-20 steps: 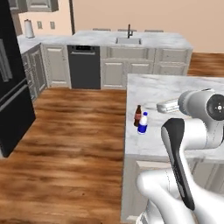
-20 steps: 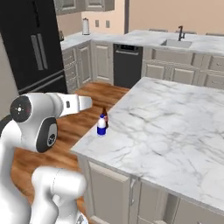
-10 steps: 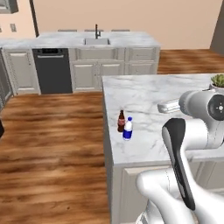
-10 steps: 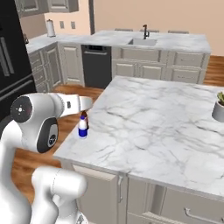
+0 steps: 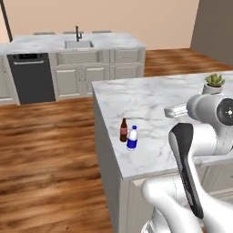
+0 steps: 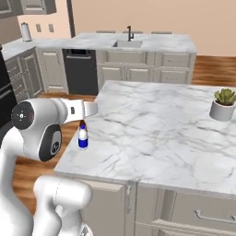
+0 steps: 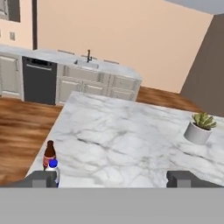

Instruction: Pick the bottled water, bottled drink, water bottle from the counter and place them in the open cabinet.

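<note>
One bottled drink (image 5: 123,129), one bottled water (image 5: 132,138), one potted plant (image 5: 214,83).

Wood floor (image 5: 50,136), peach wall (image 5: 136,18)

A home kitchen. A marble-topped island counter (image 5: 154,104) stands on a wood plank floor (image 5: 50,145). Behind the island runs a second marble top with a sink and faucet (image 5: 78,41), over beige cabinet doors (image 6: 115,73) and a dark dishwasher (image 5: 32,77). To the island's left stands what seems a black refrigerator (image 6: 5,97). A potted plant (image 6: 224,103) sits on the island's far right.
</note>
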You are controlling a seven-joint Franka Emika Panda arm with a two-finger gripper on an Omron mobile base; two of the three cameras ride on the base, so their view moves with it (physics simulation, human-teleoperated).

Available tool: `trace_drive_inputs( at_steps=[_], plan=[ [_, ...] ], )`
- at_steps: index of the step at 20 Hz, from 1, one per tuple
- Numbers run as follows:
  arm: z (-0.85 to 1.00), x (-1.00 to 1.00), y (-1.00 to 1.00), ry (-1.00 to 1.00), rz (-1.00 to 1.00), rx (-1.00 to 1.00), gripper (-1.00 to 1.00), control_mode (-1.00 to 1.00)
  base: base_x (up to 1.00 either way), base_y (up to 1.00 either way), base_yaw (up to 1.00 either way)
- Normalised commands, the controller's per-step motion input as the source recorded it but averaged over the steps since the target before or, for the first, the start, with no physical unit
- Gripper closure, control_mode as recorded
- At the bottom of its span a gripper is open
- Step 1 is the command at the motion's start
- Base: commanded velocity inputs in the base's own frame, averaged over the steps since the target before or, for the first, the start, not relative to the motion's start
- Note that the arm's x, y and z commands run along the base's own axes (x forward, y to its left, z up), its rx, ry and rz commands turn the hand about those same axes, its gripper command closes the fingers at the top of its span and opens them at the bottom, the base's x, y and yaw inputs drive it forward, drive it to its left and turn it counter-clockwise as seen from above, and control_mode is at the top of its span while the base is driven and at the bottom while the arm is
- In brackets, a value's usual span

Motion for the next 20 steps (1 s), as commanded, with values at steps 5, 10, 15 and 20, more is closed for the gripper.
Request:
trace_drive_inputs(
  at_steps=[5, 10, 15, 20],
  plan=[
    [0.00, 0.00, 0.00, 0.00, 0.00, 0.00, -1.00, 1.00, 0.26, 0.47, -0.29],
    [0.00, 0.00, 0.00, 0.00, 0.00, 0.00, -1.00, 1.00, 0.27, 0.46, -0.29],
    [0.00, 0.00, 0.00, 0.00, 0.00, 0.00, -1.00, 1.00, 0.31, 0.45, -0.29],
    [0.00, 0.00, 0.00, 0.00, 0.00, 0.00, -1.00, 1.00, 0.37, 0.41, -0.28]
  ],
)
